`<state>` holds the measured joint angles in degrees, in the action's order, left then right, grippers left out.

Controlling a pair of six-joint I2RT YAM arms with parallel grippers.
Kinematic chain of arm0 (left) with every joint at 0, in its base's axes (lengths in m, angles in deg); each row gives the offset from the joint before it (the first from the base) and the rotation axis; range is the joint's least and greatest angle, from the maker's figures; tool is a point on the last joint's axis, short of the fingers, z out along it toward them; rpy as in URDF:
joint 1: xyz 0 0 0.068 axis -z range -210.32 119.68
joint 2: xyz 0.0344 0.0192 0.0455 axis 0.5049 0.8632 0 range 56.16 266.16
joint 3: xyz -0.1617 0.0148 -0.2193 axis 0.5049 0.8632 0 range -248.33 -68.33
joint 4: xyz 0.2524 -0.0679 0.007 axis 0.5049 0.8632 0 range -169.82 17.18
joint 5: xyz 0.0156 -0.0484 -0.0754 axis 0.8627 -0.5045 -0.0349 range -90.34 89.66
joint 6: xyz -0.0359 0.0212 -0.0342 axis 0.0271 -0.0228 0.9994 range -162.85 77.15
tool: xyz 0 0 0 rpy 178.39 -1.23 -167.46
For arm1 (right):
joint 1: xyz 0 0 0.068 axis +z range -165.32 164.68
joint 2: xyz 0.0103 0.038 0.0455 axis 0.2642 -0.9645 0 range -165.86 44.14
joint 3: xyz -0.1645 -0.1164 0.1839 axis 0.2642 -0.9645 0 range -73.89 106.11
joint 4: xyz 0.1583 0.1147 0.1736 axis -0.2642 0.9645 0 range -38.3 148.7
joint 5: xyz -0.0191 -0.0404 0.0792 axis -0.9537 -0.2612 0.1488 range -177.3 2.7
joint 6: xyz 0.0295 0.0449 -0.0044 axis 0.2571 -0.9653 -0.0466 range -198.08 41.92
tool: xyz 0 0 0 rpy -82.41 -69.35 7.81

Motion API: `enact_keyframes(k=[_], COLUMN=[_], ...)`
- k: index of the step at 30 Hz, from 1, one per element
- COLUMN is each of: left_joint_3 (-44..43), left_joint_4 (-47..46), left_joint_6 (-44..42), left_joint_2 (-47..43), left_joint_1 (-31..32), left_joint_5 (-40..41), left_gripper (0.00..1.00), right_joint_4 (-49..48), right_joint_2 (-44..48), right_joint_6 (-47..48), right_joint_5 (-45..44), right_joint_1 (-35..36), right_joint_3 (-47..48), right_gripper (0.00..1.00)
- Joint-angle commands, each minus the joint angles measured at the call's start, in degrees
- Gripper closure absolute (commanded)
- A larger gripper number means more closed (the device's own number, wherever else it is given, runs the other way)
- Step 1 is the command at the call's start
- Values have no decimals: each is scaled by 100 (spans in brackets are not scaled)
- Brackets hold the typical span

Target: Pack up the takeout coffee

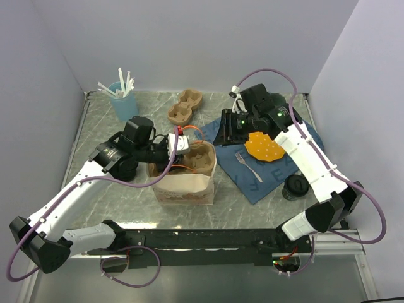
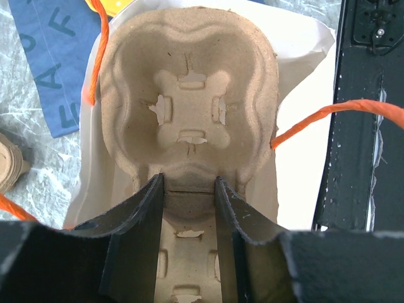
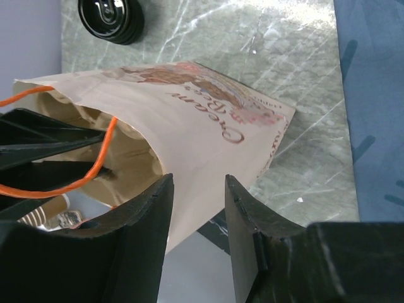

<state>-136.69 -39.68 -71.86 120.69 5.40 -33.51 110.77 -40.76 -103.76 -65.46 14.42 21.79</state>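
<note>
Coffee first: the takeout coffee (image 1: 295,186), a small black cup with a dark lid, stood upright on the desk (image 1: 246,211). It was just beside the near right corner of the blue cloth (image 1: 268,180), close by the right arm and well apart from the paper bag (image 1: 183,188). It was outside the bag.

The bag stood open-mouthed in the middle of the desk, its orange cord handles (image 2: 328,117) hanging loose. The left gripper (image 2: 188,189) reached into the mouth from above. Its jaws pinched a ridge of the pulp cup carrier (image 2: 189,82), which sat between the bag's walls.

The right gripper (image 3: 197,186) hung at the bag's far right edge with its jaws spread. The bag's printed side showed in the gap between them, and whether either jaw touched the paper could not be told.

On the cloth lay a silver fork (image 1: 247,165) and an orange perforated disc (image 1: 263,146). A second pulp carrier (image 1: 185,106) and a light-blue cup (image 1: 124,104) of white sticks stood at the far side of the desk.
</note>
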Motion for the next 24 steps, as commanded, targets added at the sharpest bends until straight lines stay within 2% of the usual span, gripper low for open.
enact_keyframes(k=[1,5,9,12,17,24], left_joint_3=[-72,-81,-90,-107,-108,-90], left_joint_4=[310,389,389,363,381,372], left_joint_6=[-218,-280,-280,-289,-315,-263], left_joint_2=[-116,-55,-63,-81,-116,-178], left_joint_1=[13,13,5,13,13,13], left_joint_5=[91,65,47,109,162,179], left_gripper=[72,73,73,73,73,73], right_joint_4=[79,-132,-789,-915,-449,-467], right_joint_2=[237,588,1246,1555,1573,1337], right_joint_6=[-341,-667,-518,-649,-1291,-1713], right_joint_5=[-5,153,206,49,-619,-672], right_joint_1=[76,295,691,832,1051,1359], right_joint_3=[145,-277,-883,-1358,-1455,-1395], right_gripper=[54,54,52,51,51,52])
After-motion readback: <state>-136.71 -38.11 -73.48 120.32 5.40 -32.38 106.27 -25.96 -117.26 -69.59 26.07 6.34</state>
